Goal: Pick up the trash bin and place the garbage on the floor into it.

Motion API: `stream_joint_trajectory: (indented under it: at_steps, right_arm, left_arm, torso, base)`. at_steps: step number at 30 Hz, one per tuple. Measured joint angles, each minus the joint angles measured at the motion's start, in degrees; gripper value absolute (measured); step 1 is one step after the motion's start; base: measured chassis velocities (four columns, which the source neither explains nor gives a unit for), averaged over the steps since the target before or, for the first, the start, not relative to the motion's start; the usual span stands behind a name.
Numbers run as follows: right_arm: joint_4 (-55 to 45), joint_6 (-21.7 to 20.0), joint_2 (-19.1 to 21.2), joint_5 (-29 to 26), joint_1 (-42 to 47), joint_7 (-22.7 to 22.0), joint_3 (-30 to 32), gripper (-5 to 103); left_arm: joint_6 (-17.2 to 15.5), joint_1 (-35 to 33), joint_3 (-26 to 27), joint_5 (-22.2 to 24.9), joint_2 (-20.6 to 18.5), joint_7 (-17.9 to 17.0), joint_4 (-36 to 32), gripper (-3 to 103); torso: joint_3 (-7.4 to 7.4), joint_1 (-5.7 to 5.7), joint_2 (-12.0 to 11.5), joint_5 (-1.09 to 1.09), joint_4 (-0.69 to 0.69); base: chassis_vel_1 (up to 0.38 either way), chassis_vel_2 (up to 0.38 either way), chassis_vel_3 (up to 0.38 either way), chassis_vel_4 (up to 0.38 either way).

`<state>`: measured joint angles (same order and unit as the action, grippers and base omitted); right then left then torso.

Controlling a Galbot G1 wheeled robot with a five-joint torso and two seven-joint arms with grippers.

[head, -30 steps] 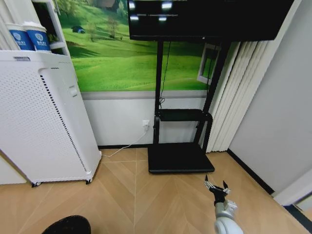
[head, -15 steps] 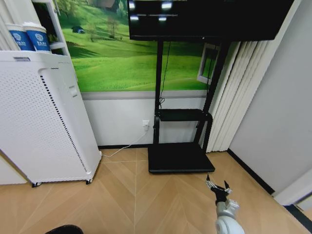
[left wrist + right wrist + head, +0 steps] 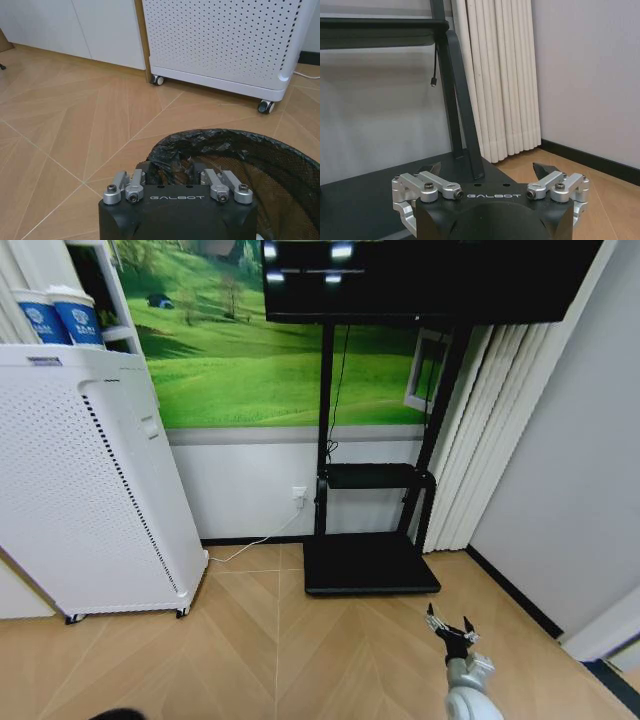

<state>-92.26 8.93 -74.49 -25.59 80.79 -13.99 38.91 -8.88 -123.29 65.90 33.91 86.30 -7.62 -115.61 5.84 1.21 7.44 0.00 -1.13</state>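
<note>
Bare floor (image 3: pixel 280 650) lies open between the white appliance (image 3: pixel 90 480) and black stand base (image 3: pixel 370 563).

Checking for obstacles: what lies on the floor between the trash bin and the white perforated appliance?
Bare parquet floor in the left wrist view, between the trash bin and the white perforated appliance.

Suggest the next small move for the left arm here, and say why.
Probably back off from the trash bin a little with the left gripper, which sits right at the bin's near rim over the crinkled bag; whether it grips I cannot tell. The right gripper hangs open above the floor, free for picking.
</note>
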Motion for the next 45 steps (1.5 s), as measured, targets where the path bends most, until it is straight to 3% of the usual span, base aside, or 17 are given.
stream_joint_trajectory:
  at_steps: [2, 3, 5, 6, 8, 9, 13, 15, 20, 22, 24, 27, 31, 36, 45]
  right_arm:
    - [0.4, -0.1, 0.0, -0.1, -0.1, 0.0, 0.0, 100]
    - [0.4, -0.1, 0.0, -0.1, -0.1, 0.0, 0.0, 100]
    - [0.6, -0.5, 0.1, -0.4, -0.3, -0.1, 0.2, 100]
    - [0.6, -0.5, 0.1, -0.4, -0.3, -0.1, 0.2, 100]
    - [0.7, -0.8, 0.3, -0.7, -0.4, -0.3, 0.3, 100]
    - [0.6, -1.0, 0.3, -0.7, -0.4, -0.3, 0.3, 100]
    - [-0.2, -1.1, 0.3, -0.2, -0.3, -0.4, 0.1, 100]
    - [-1.8, -0.9, 0.2, 1.5, 0.1, -0.5, 0.1, 100]
    - [-7.8, -1.3, 0.5, 5.5, 2.5, -0.4, 0.0, 100]
    - [-14.2, -4.2, 0.8, 6.0, 4.4, -0.4, -1.3, 100]
    - [-17.0, -5.9, 1.4, 5.9, 4.6, -0.3, -2.8, 100]
    - [-23.6, -9.7, 2.6, 4.8, 5.4, 1.0, -5.4, 100]
    - [-32.7, -13.5, 3.2, 3.2, 9.9, 2.5, -6.9, 100]
    - [-37.9, -13.7, 1.8, 5.6, 16.0, 4.6, -7.1, 100]
    - [-38.9, -10.2, -0.6, 11.5, 19.7, 4.5, -6.9, 100]
  left_arm:
    - [-0.3, -0.7, 0.3, 2.1, -0.1, -0.2, -0.9, 55]
    - [-0.3, -0.7, 0.3, 2.1, -0.1, -0.2, -0.9, 55]
    - [-1.3, -4.3, 1.0, 6.4, 0.0, 0.5, -6.3, 66]
    - [-1.3, -4.3, 1.0, 6.4, 0.0, 0.5, -6.3, 66]
    - [-1.4, -7.4, 2.1, 8.0, -0.2, 3.3, -11.3, 77]
    - [-1.6, -8.5, 3.1, 8.1, -0.6, 5.5, -14.4, 82]
    - [-1.8, -7.5, 4.5, 6.7, -1.3, 8.8, -18.0, 92]
    - [-0.9, -4.2, 4.5, 3.8, -2.3, 10.8, -20.3, 99]
    - [0.0, 2.5, 1.3, -1.9, -7.3, 10.5, -23.5, 100]
    - [-0.5, 6.4, -2.2, -4.7, -12.3, 9.4, -24.8, 100]
    - [-0.2, 7.2, -3.0, -6.0, -12.7, 9.4, -24.8, 100]
    - [0.9, 8.4, -3.9, -8.9, -13.2, 9.5, -24.3, 100]
    - [1.8, 10.8, -6.2, -10.1, -16.1, 9.6, -22.3, 100]
    - [3.4, 13.4, -10.3, -9.8, -17.9, 10.6, -20.2, 100]
    - [6.2, 15.3, -16.1, -10.1, -15.9, 13.3, -19.9, 100]
  torso:
    - [0.00, 0.00, 0.0, -0.03, 0.00]
    - [0.00, 0.00, 0.0, -0.03, 0.00]
    - [0.00, 0.00, 0.0, 0.01, 0.00]
    - [0.00, 0.00, 0.0, 0.01, 0.00]
    - [0.00, 0.00, 0.0, 0.03, 0.01]
    - [0.00, 0.00, 0.0, 0.00, 0.00]
    - [0.00, 0.00, 0.0, 0.04, 0.00]
    - [0.00, 0.00, 0.0, -0.02, 0.00]
    - [0.00, 0.00, 0.0, -0.03, -0.03]
    - [0.01, 0.00, 0.0, -0.01, -0.07]
    - [0.01, 0.01, 0.0, -0.02, -0.05]
    - [0.01, 0.00, 0.0, 0.01, 0.09]
    - [0.00, 0.00, 0.0, -0.01, 0.02]
    - [0.00, 0.00, 0.0, -0.02, -0.04]
    - [0.00, 0.00, 0.0, 0.00, 0.00]
  base:
    - [0.000, 0.000, 0.000, 0.000]
    - [0.000, 0.000, 0.000, 0.000]
    - [0.000, 0.000, 0.000, 0.000]
    - [0.000, 0.000, 0.000, 0.000]
    - [0.000, 0.000, 0.000, 0.000]
    - [0.000, 0.000, 0.000, 0.000]
    - [0.000, 0.000, 0.000, 0.000]
    - [0.000, 0.000, 0.000, 0.000]
    - [0.000, 0.000, 0.000, 0.000]
    - [0.000, 0.000, 0.000, 0.000]
    - [0.000, 0.000, 0.000, 0.000]
    - [0.000, 0.000, 0.000, 0.000]
    - [0.000, 0.000, 0.000, 0.000]
    - [0.000, 0.000, 0.000, 0.000]
    - [0.000, 0.000, 0.000, 0.000]
